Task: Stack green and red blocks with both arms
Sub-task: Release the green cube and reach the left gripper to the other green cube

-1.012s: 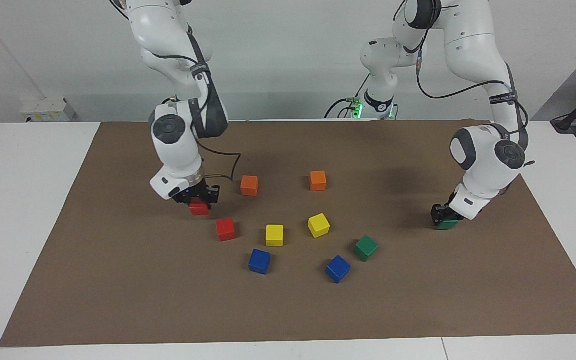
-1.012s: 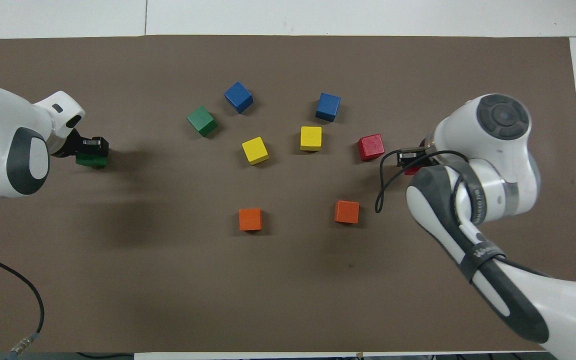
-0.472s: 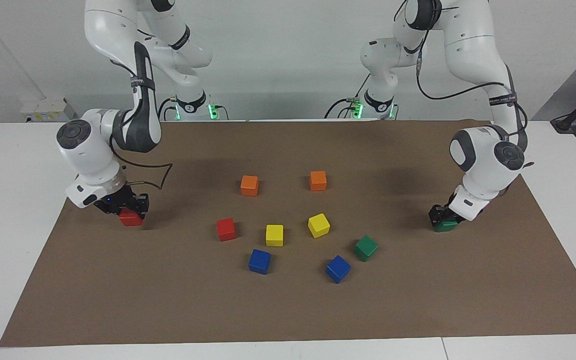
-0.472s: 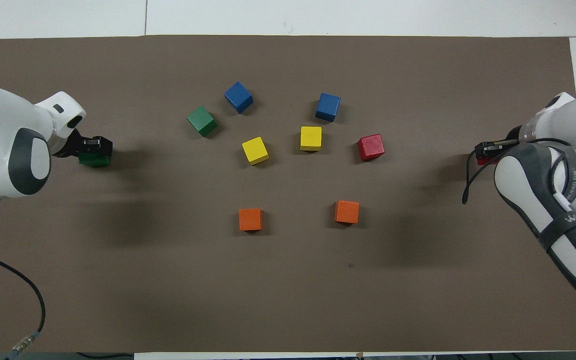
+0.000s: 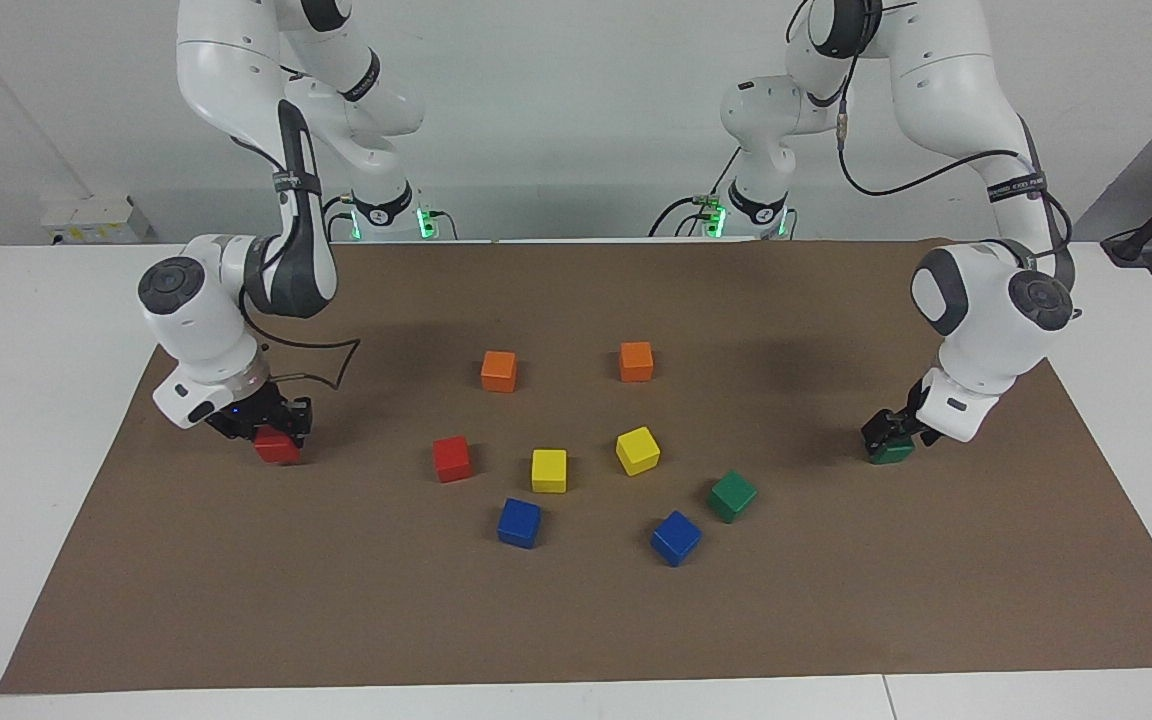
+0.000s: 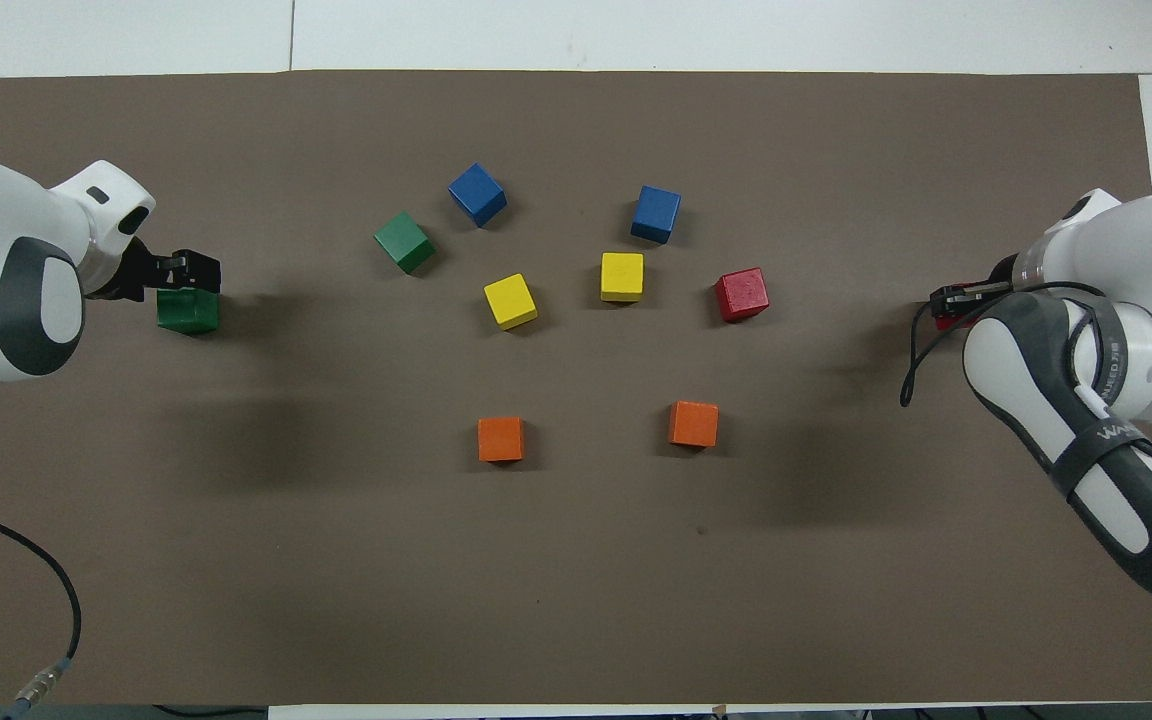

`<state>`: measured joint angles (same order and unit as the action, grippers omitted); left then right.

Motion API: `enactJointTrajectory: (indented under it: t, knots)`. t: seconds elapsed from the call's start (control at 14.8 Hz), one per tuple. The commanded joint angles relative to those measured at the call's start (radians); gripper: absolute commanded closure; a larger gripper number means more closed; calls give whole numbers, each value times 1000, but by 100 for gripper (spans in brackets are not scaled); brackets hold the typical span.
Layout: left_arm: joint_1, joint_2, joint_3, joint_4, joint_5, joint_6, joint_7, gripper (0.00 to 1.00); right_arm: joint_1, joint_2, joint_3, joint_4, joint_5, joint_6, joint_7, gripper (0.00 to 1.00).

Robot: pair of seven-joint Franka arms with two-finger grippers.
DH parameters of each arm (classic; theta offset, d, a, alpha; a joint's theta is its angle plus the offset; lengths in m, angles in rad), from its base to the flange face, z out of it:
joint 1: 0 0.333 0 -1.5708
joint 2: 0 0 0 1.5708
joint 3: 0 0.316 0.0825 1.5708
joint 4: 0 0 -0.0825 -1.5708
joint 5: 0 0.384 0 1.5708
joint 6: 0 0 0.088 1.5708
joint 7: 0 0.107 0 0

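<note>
Facing view, clock directions read on that view, 12 o'clock toward the robots. Item one: the right gripper [image 5: 258,428] is down at the brown mat [image 5: 576,620] at the right arm's end, clamped on the held red block [image 5: 277,448], which sits at or just off the surface; which, I cannot tell. The free red block [image 5: 452,458] lies at 3 o'clock from that gripper, well apart, with open mat between them; the right arm is plainly the nearer one. Around it: an orange block [image 5: 499,370] at 1 o'clock, a yellow block [image 5: 549,470] near at 3 o'clock, a blue block [image 5: 519,522] at 4 to 5 o'clock. None bars the approach. Item two: the free green block [image 5: 732,496] has a second blue block [image 5: 676,538] close at 8 o'clock and a second yellow block [image 5: 637,450] at 10 o'clock; its side toward the left arm is unobstructed. Item three: the left gripper [image 5: 894,432] hangs just over the placed green block [image 5: 891,453], jaws apparently parted and holding nothing, the block resting on the mat. The free green block lies at 8 o'clock from it. Being cubes, neither target has a long axis. Judgement: both bases are nearly set, and each arm's next fetch is clear.
</note>
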<state>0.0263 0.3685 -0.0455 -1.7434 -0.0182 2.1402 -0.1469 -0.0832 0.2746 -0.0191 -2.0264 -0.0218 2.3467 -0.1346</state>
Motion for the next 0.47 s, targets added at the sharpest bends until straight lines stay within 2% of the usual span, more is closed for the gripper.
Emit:
enactJointTrajectory:
  t: [0.0,0.27,0.4]
  knots:
    - [-100,12,10,53,-19,-30,-214,0,0,-6,4,-43,5,57,-13,100]
    - [-201,47,13,93,-19,-57,-507,0,3,-3,4,-60,5,62,-13,100]
    - [-281,111,18,184,-19,-80,-603,0,3,2,4,-61,5,62,-13,100]
